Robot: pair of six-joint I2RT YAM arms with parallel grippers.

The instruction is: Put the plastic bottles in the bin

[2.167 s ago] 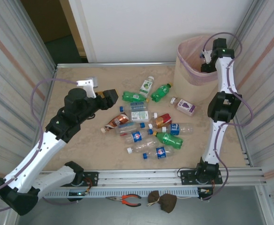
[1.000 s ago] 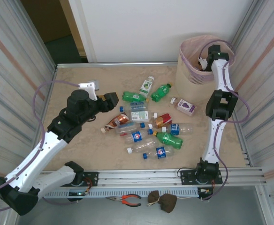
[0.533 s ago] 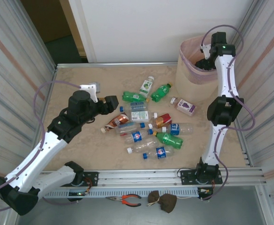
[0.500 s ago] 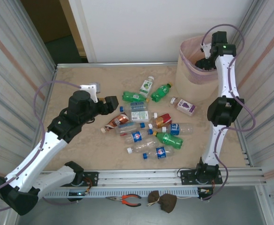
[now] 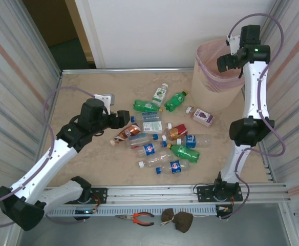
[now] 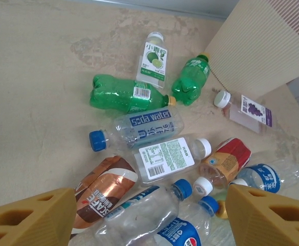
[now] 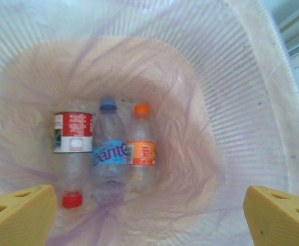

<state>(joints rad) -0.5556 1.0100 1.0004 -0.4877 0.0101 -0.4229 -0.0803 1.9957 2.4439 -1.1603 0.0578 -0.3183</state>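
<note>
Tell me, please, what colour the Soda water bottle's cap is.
Blue. The Soda water bottle shows best in the left wrist view.

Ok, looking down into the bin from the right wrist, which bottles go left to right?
Clear plastic bottle with red label and red cap, clear plastic bottle with blue label and blue cap, clear plastic bottle with orange label and orange cap, all inside the pink-lined bin.
</note>
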